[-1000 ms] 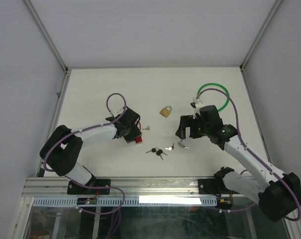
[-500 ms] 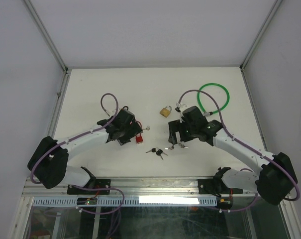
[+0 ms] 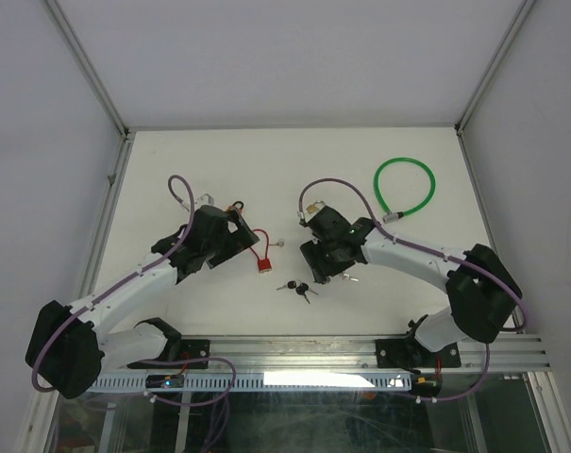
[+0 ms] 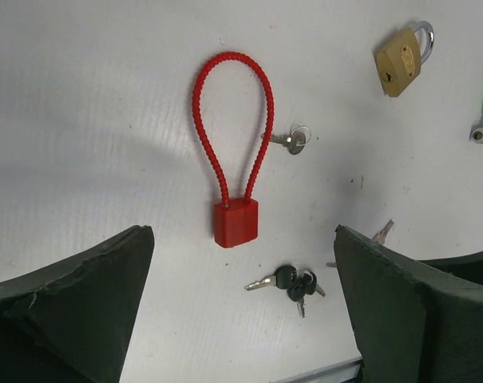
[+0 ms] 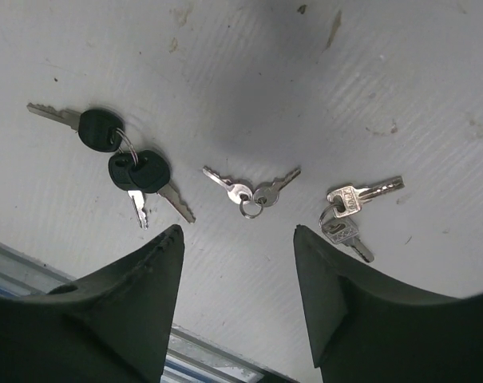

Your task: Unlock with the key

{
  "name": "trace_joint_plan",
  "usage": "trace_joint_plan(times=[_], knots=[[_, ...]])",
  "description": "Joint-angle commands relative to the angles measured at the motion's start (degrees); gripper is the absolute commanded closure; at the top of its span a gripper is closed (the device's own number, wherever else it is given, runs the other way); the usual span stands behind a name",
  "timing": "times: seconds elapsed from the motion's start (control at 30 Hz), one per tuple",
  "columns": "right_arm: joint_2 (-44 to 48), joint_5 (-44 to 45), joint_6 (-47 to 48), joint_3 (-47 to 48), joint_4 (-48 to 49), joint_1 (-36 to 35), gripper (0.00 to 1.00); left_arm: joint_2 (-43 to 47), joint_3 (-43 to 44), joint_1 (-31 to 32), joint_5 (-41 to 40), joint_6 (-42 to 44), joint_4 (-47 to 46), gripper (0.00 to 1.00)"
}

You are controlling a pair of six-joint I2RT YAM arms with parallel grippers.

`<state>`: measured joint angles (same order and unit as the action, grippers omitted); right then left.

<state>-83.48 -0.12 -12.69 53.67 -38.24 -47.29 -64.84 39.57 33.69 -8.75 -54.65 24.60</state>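
Above the tabletop (image 3: 266, 170), overhead, both left tool (image 3: 242, 229) and right tool (image 3: 321, 266) hang released and empty; the left wrist view puts the red cable padlock (image 4: 235, 222) ahead between its fingers (image 4: 81, 295); the right wrist view, paired silver keys (image 5: 251, 191) likewise.

Red cable lock (image 4: 235, 222) flat, apparently locked

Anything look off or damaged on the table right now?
Nothing damaged or spilled. The red cable lock lies flat, loop closed, a lone key loose beside its cable. Three key bunches lie scattered under the right end effector.
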Motion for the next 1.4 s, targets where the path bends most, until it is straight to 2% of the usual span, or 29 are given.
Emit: trace_joint_plan(times=[0.0, 0.27, 0.53, 0.8, 1.07, 1.2, 1.37], knots=[[-2.9, 2.8, 2.6, 4.4, -2.6, -1.7, 0.43, 4.1, -2.2, -3.4, 3.5, 5.6, -4.9, 0.01], [-7.7, 1.9, 6.3, 6.8, -4.7, -2.5, 0.61, 5.7, -6.2, -6.2, 13.6, 8.8, -11.2, 0.01], [-10.5, 2.3, 8.0, 7.4, -5.0, -3.6, 0.65, 1.1, -6.0, -6.2, 18.0, 9.1, -12.9, 0.01], [-13.2, 5.4, 8.9, 6.9, -2.7, -3.9, 0.67, 1.5, -6.2, -6.2, 19.1, 9.3, -14.0, 0.01], [-13.4, 4.5, 6.9, 7.2, 0.1, -3.8, 0.85, 2.7, -6.7, -6.1, 19.3, 9.0, -14.0, 0.01], [-12.0, 3.8, 5.3, 7.0, 2.3, -3.2, 0.98, 2.7, -6.7, -6.2, 20.7, 8.9, -14.7, 0.01], [-8.4, 0.8, 2.4, 5.5, 5.6, -1.5, 1.00, 2.8, -7.2, -6.2, 23.0, 8.3, -16.2, 0.01]])
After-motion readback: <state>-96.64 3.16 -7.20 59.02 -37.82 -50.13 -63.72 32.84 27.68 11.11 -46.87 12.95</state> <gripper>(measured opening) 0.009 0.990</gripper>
